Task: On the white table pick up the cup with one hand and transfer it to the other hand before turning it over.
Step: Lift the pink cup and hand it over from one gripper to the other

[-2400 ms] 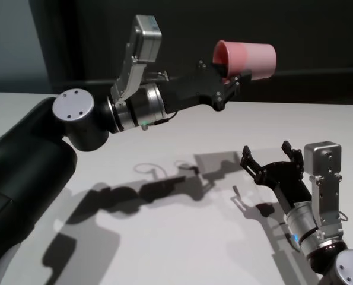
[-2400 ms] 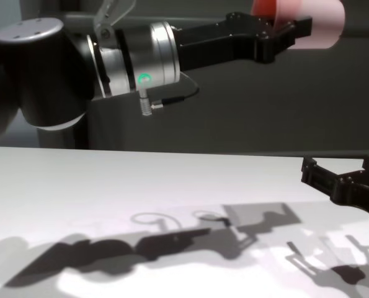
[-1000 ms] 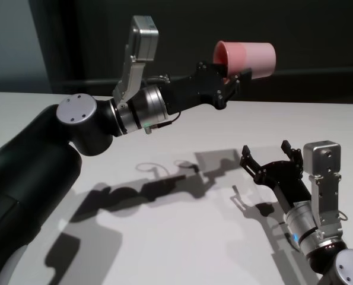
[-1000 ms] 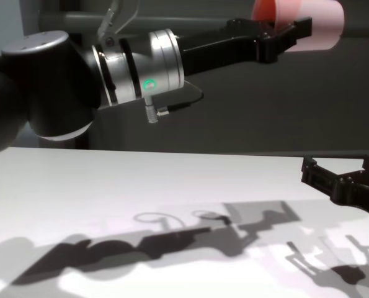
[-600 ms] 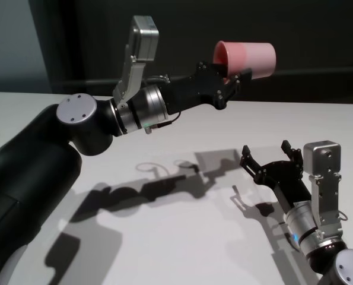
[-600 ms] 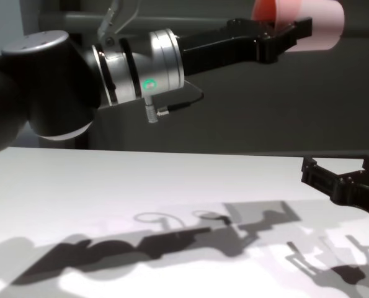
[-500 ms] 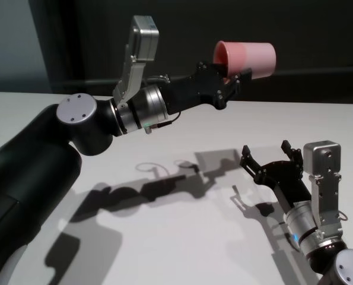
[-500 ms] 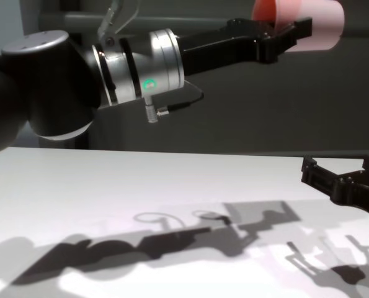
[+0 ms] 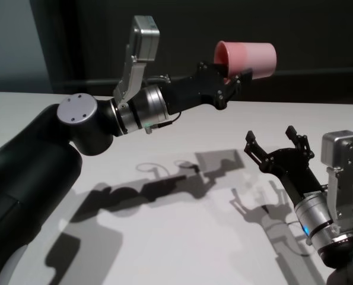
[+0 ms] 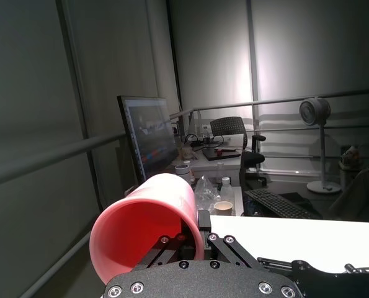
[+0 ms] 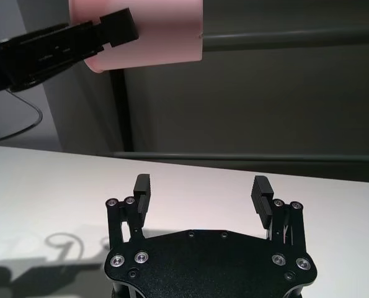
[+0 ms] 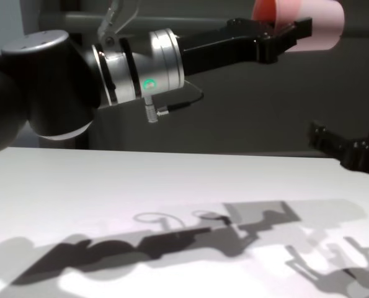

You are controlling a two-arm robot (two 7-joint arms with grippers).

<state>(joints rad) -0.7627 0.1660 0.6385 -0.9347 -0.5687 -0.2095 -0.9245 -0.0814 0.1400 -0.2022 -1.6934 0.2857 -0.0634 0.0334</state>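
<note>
While the left arm holds the cup up high, these are the notes:

What changed: the right gripper (image 9: 275,146) has come up off the bench and sits higher than it did a moment ago. It is now nearer the cup, but not touching it.
What that means: the pick-up looks done. The pass to the other hand looks like the step now starting. The turn-over is not yet done.
Left gripper (image 9: 231,81): its jaws are shut on the cup, pinching the wall at the rim, with one finger inside the mouth. It has not moved.
Right gripper jaws: wide open, with nothing in them. They point level, from lower than the cup.
Where the cup is: the cup (image 9: 250,59) is high in the air, well above the white bench (image 9: 164,237), out at the end of the left arm.
How the cup looks: plain pink, smooth, no handle. It lies on its side, with the open mouth toward the left arm and the closed bottom pointing away. It looks empty inside.
</note>
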